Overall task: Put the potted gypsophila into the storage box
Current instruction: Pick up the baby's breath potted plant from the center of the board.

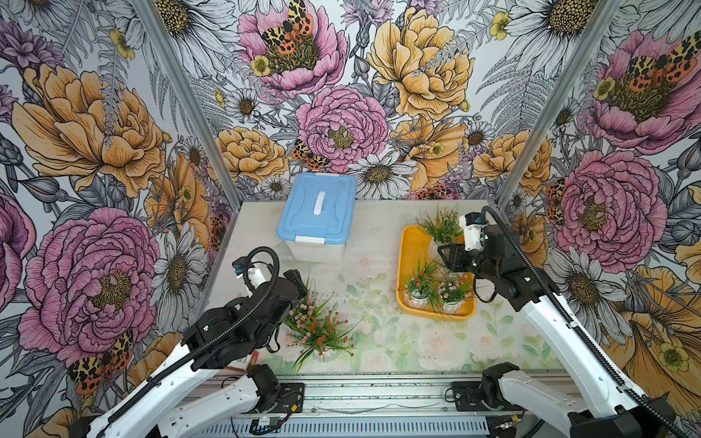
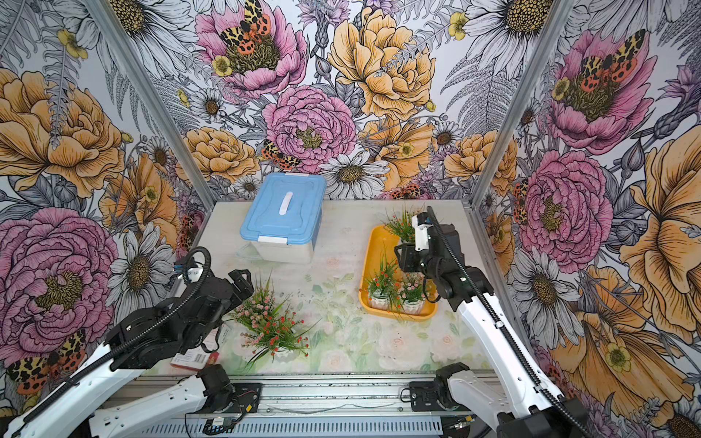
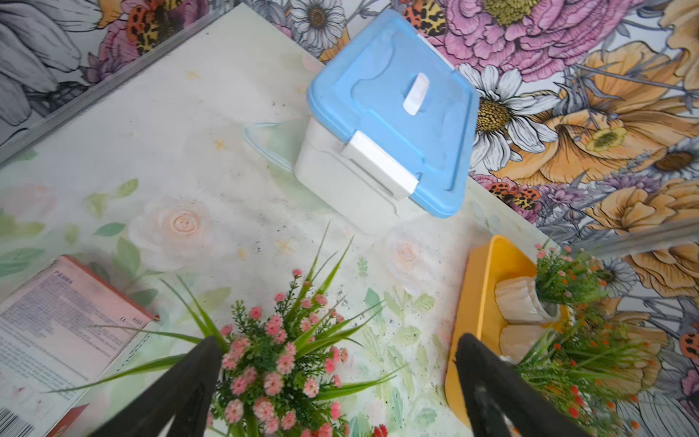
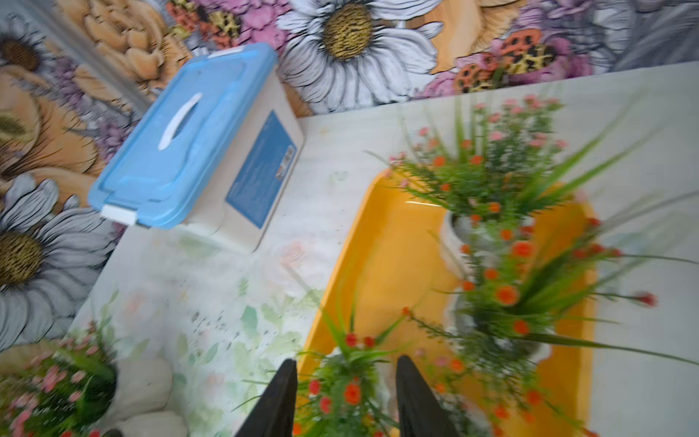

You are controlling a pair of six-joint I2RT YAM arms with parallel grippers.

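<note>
Here, storage box (image 1: 413, 254): yellow, right side; potted gypsophila (image 1: 417, 294) stand inside.
table pots (image 1: 318, 333): two, outside the storage box, by left arm.
left gripper (image 3: 338, 340): fingers spread wide above table pots.
right gripper (image 4: 346, 361): fingers parted high above pots (image 4: 348, 393) in storage box, gripping nothing; gap shown only by right wrist view.
carton (image 3: 56, 333): plain only in left wrist view.
</note>
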